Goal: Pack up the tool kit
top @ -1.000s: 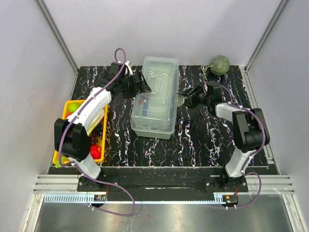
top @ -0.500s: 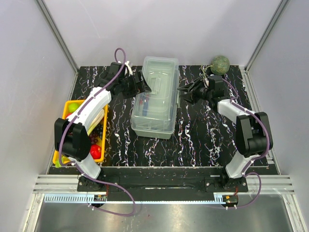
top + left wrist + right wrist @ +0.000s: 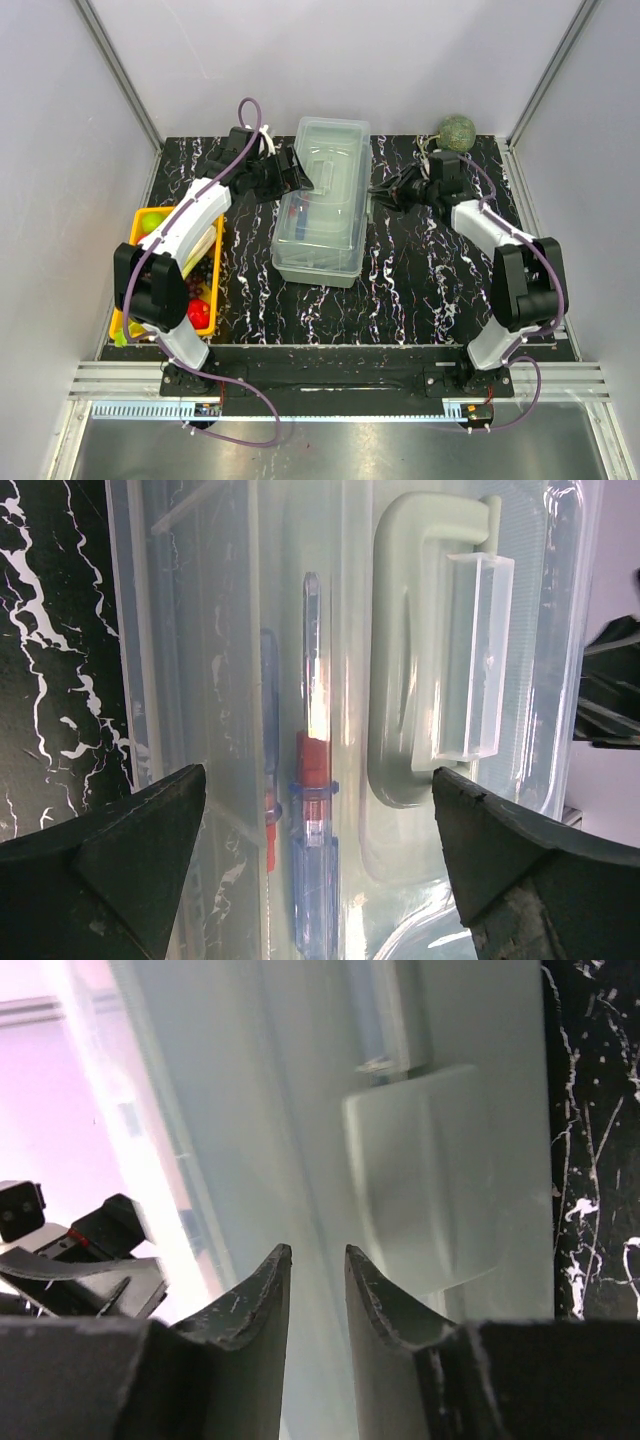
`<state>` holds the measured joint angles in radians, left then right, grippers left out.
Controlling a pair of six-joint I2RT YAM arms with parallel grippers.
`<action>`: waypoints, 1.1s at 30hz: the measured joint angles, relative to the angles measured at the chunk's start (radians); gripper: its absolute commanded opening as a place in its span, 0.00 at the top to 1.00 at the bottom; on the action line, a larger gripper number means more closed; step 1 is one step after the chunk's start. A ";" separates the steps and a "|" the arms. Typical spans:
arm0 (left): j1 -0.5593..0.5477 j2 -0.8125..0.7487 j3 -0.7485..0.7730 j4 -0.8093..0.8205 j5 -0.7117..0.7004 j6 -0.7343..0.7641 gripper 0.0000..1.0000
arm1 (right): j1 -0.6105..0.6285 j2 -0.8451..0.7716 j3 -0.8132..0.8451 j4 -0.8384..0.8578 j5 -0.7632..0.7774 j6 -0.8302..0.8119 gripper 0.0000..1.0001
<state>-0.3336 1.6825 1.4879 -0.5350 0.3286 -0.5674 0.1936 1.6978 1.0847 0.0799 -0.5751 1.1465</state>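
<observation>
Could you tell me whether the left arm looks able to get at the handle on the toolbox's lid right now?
Probably yes: the left tool hangs open close to the handle, and nothing seems to lie between them.

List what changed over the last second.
The right gripper rose a little beside the toolbox's right side, near its latch, and its jaws narrowed to a slim gap, gripping nothing visible. The left gripper stayed wide open over the lid; toolbox, yellow tray and green ball did not move.
</observation>
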 measured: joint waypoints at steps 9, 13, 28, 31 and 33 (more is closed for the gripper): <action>-0.010 0.016 0.051 -0.060 -0.014 0.041 0.02 | -0.035 -0.119 0.265 -0.343 0.177 -0.264 0.67; -0.014 0.016 0.055 -0.066 -0.022 0.055 0.02 | -0.055 -0.117 0.271 -0.467 0.291 -0.337 0.88; -0.011 0.011 0.024 -0.032 0.003 0.072 0.07 | 0.065 0.161 0.307 -0.626 0.447 -0.484 1.00; -0.005 0.005 0.008 -0.013 0.016 0.069 0.08 | 0.104 0.221 0.356 -0.599 0.423 -0.488 1.00; 0.001 0.002 -0.005 0.005 0.031 0.068 0.08 | 0.122 0.249 0.376 -0.564 0.410 -0.488 1.00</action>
<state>-0.3325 1.6840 1.4826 -0.5304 0.3592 -0.4999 0.3161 1.9469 1.4609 -0.4839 -0.1650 0.6582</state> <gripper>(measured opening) 0.937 0.008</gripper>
